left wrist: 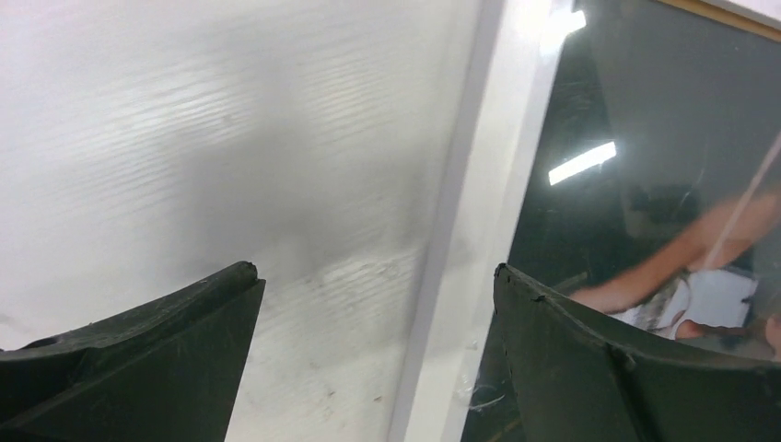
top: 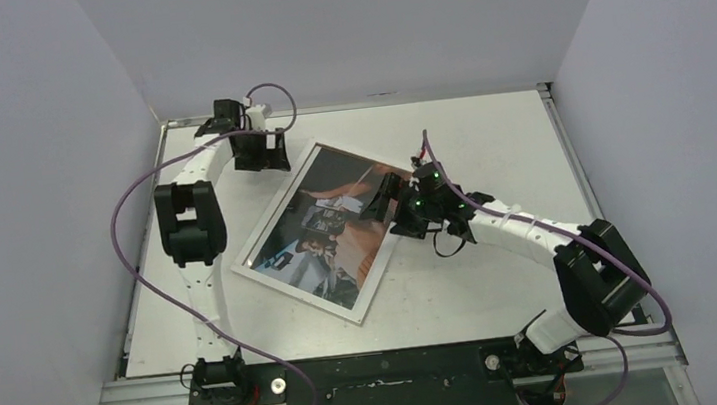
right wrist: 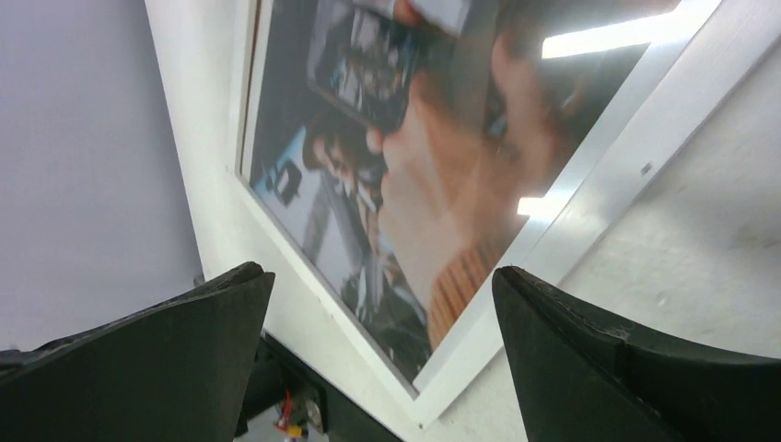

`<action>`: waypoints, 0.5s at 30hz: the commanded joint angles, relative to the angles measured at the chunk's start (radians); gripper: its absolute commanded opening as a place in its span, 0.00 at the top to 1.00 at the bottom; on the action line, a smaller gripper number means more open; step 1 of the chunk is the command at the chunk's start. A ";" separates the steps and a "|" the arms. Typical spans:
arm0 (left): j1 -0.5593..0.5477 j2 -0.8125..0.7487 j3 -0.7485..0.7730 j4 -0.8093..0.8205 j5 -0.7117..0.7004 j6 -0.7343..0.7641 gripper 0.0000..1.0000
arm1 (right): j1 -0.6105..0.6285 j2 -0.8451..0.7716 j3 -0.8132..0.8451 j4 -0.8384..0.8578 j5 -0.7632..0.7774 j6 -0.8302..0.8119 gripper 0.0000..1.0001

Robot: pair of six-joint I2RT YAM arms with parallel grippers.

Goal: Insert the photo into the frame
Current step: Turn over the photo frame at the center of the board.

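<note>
Top external view, item one: table [top: 503, 278], white, walled on three sides, with both arm bases bolted at its 6 o'clock edge. Item two: frame [top: 362, 157], white, along all four sides of the print. The print is seated inside its bars. Item three: photo [top: 322, 231], face up near the table's centre and a little toward 10 o'clock, its long axis running from 1 to 7 o'clock. Handling, as judged: a rigid framed picture with a glossy face that throws back the ceiling lights. It is likely slippery, quick to smudge, and lies flat, with a raised edge to catch. It is best taken by the white frame at a corner or along a long side, or nudged flat rather than pinched over the image. Appearance: dark image with orange-tan skin tones and a hand holding a phone, bordered by a white frame. Item four: right gripper [right wrist: 382, 276], at the print's 3 o'clock side, with fingers spread wide and nothing between them. Item five: left gripper [left wrist: 376, 276], at the print's 11 o'clock corner over the frame, likewise spread and empty.
</note>
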 commanded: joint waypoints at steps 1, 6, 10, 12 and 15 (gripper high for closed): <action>0.091 -0.084 0.085 -0.104 0.017 -0.023 0.04 | -0.087 -0.038 0.124 -0.103 0.133 -0.133 0.03; 0.195 -0.274 -0.160 0.053 0.071 -0.064 0.04 | -0.152 -0.061 0.187 -0.151 0.516 -0.293 0.10; 0.242 -0.351 -0.351 0.181 -0.005 -0.031 0.04 | -0.176 -0.065 0.088 0.035 0.818 -0.302 0.10; 0.276 -0.388 -0.485 0.294 -0.013 -0.035 0.04 | -0.182 -0.052 0.031 0.155 0.968 -0.302 0.10; 0.302 -0.477 -0.733 0.553 0.024 -0.064 0.04 | -0.206 -0.004 -0.023 0.288 1.093 -0.302 0.10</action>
